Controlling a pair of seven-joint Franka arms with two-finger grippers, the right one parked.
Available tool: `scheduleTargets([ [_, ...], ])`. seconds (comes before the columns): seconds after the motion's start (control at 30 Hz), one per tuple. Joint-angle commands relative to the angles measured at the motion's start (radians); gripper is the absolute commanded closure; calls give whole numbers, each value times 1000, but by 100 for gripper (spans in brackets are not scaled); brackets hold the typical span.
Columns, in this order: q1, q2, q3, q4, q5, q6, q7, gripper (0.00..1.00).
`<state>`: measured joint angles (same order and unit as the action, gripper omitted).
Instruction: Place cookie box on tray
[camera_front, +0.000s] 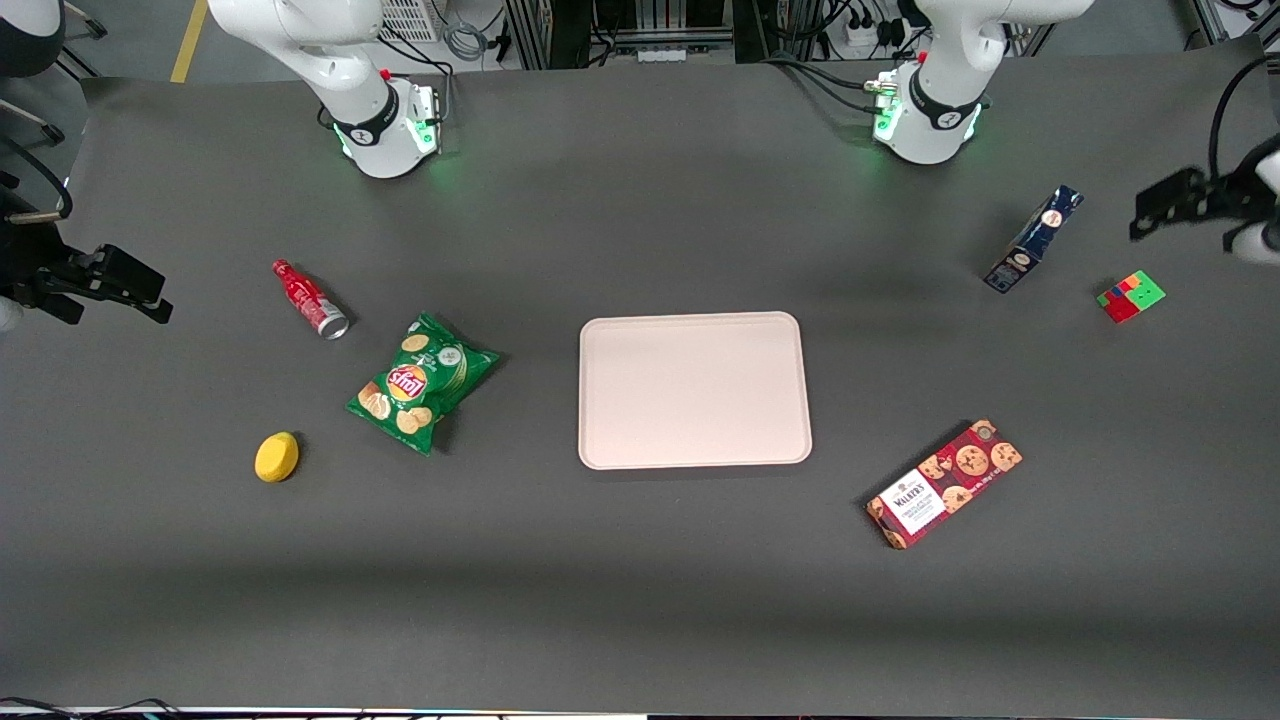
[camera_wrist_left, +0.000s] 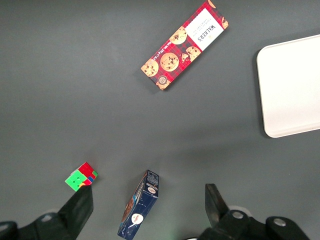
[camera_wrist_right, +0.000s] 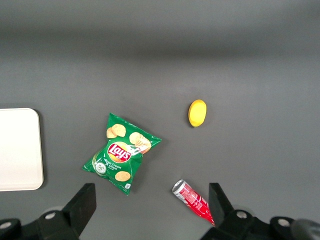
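Front view: my gripper (camera_front: 1175, 205) hangs in the air at the working arm's end of the table, with nothing between its fingers. The left wrist view confirms it: jaws spread wide, both fingertips (camera_wrist_left: 80, 202) visible, empty space between. Cookie box (camera_front: 1035, 238) stands on the table not far from my arm's base, resting flat on one of its long sides; navy faces with round white-orange logos show. It lies between my gripper and the tray (camera_front: 694, 389), nearer to the gripper, and farther from the front camera than the tray. Key relation for the next move: in the wrist view the cookie box (camera_wrist_left: 139, 205) sits roughly midway between my two fingers, below the camera, with its long axis running nearly along the line I look down and only slightly skewed. So the jaws appear to straddle its narrow width already; my judgement is that a mostly straight descent with a small wrist turn would bring the fingers onto the broad faces. Risk: the box looks steady on that side but may shift if one finger touches first. Tray (camera_wrist_left: 292, 87) is bare. Distractors near the path: red cookie box (camera_front: 945, 483) and puzzle cube (camera_front: 1131, 296); neither touches the target.
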<state>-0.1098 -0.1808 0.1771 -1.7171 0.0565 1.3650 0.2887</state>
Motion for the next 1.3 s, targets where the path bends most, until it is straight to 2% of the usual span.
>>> scheduleTargets([
  [0.0,12,-144,11,-59,60,-128,134,0],
  [0.2,13,-359,61,-306,146,-104,237,0],
  [0.43,13,-532,171,-648,189,87,303,0],
  [0.63,13,-536,261,-834,224,270,346,0],
  [0.83,13,-523,268,-979,238,477,348,0],
  [1.27,15,-324,283,-1079,293,828,349,0],
])
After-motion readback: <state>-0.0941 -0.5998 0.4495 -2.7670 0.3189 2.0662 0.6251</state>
